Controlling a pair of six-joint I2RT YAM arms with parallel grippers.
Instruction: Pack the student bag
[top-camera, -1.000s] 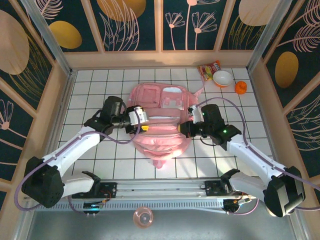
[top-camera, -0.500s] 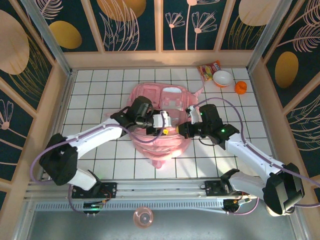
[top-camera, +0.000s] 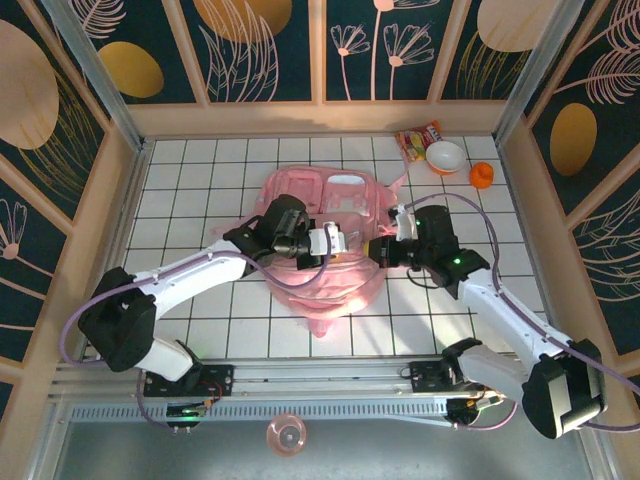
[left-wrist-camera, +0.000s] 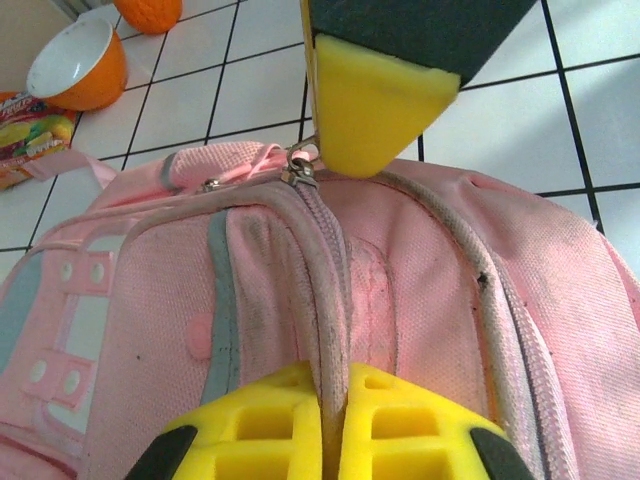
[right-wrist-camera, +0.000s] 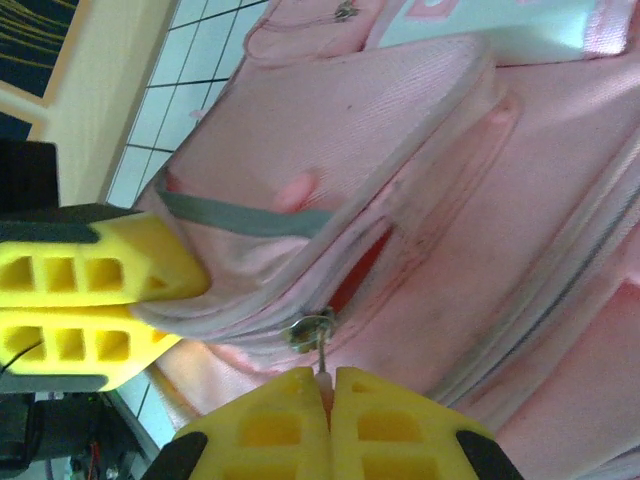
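Soft, floppy student bag (top-camera: 325, 288) sags on the counter (top-camera: 200, 190), right under the left gripper (left-wrist-camera: 333, 390), which pinches its zip seam (left-wrist-camera: 325, 250). Just beside it, the right gripper (right-wrist-camera: 330, 385) is closed on the zip pull (right-wrist-camera: 312, 330). Sensible holds, I'd say.

white tiled table top, dark floral walls (top-camera: 270, 60) — wood-framed

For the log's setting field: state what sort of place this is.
Probably a staged robot test cell, not a real room: a white tiled table holding a pink backpack, wood-framed walls with leaf-pattern panels around it, and a metal rail along the near edge.
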